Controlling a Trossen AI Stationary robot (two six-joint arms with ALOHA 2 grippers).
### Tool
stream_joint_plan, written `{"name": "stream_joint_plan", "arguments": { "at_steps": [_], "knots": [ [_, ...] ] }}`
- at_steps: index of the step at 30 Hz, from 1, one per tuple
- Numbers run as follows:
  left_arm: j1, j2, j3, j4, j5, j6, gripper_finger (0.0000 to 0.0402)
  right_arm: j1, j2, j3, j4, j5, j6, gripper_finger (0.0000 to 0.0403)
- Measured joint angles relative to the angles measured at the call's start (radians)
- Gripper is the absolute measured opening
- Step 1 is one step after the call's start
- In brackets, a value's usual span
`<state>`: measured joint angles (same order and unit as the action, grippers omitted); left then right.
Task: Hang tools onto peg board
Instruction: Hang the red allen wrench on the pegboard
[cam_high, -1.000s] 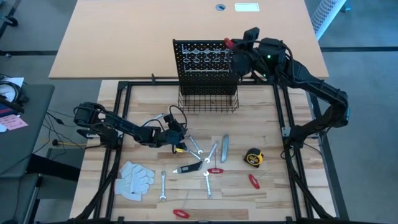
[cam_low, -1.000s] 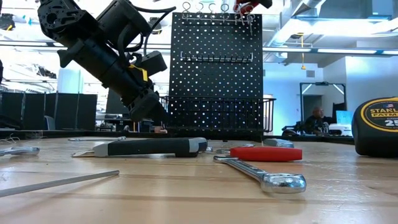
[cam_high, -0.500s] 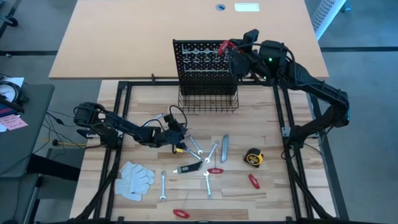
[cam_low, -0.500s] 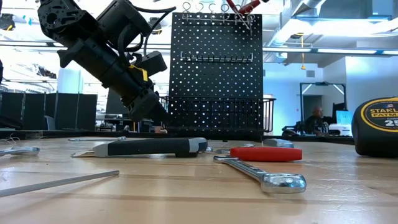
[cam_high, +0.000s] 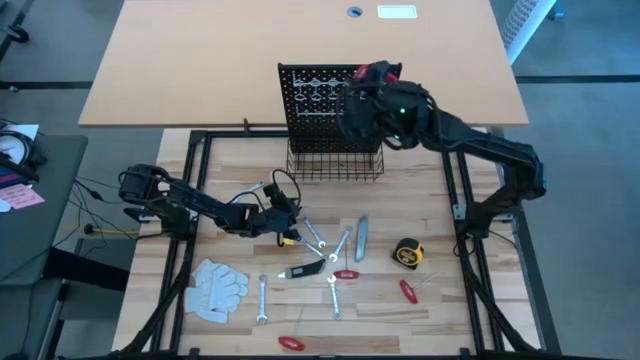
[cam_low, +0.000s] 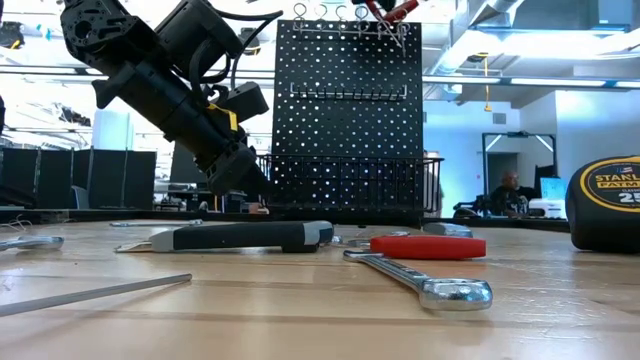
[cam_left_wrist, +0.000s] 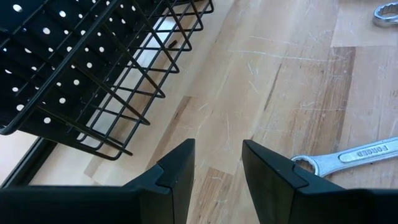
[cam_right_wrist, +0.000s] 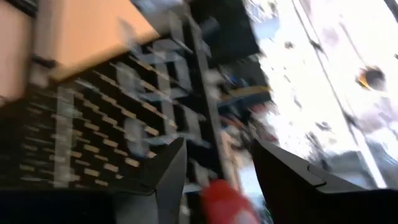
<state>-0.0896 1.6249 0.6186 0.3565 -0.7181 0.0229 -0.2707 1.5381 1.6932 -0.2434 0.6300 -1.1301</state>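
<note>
The wooden bench (cam_high: 420, 190) carries everything, and the peg board (cam_high: 325, 105) stands upright at its far edge, a black wire basket (cam_high: 335, 165) along its foot. The right arm reaches over the board's top right corner; the right claw (cam_right_wrist: 214, 168) stands with its fingers apart and nothing clamped between them, a red-handled tool (cam_low: 392, 10) sitting at the board's top row of hooks just beyond them. The left arm lies low in front of the board and to its left, the left claw (cam_left_wrist: 217, 165) narrowly parted and empty, just above the bench near the basket's corner, one silver wrench (cam_left_wrist: 351, 158) beside it.

White work gloves (cam_high: 217, 288) lie well in front of the board, to the left. The yellow-black tape measure (cam_high: 407, 254) sits in front of the board, to the right. The grey utility knife (cam_high: 361, 238) lies between the tape measure and the scattered wrenches (cam_high: 337, 245). Red-handled tools (cam_high: 407, 291) rest further forward still.
</note>
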Motion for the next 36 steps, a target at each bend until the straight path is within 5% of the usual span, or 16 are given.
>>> {"name": "stream_joint_plan", "arguments": {
  "at_steps": [9,18,21,24,29,36],
  "knots": [
    [-0.002,0.000,0.000,-0.006,0.005,-0.001,0.0130,-0.004,-0.075,0.000,-0.007,0.131,0.025,0.0153],
    [-0.003,0.000,0.000,-0.007,0.015,-0.001,0.0130,0.002,-0.190,0.000,-0.240,0.132,0.211,0.0148],
    [-0.008,0.000,0.000,-0.019,0.013,-0.001,0.0130,0.017,-0.241,0.000,-0.382,0.050,0.338,0.0146],
    [-0.022,-0.019,0.000,-0.083,-0.040,-0.006,0.0130,0.038,-0.313,-0.014,-0.523,-0.157,0.499,0.0139],
    [-0.044,-0.104,0.000,-0.259,-0.150,-0.072,0.0130,0.157,-0.428,-0.210,-0.584,-0.395,0.666,0.0121],
    [-0.088,-0.225,0.000,-0.496,-0.153,-0.222,0.0130,0.402,-0.504,-0.708,-0.241,-0.424,0.876,0.0107]
  ]
}}
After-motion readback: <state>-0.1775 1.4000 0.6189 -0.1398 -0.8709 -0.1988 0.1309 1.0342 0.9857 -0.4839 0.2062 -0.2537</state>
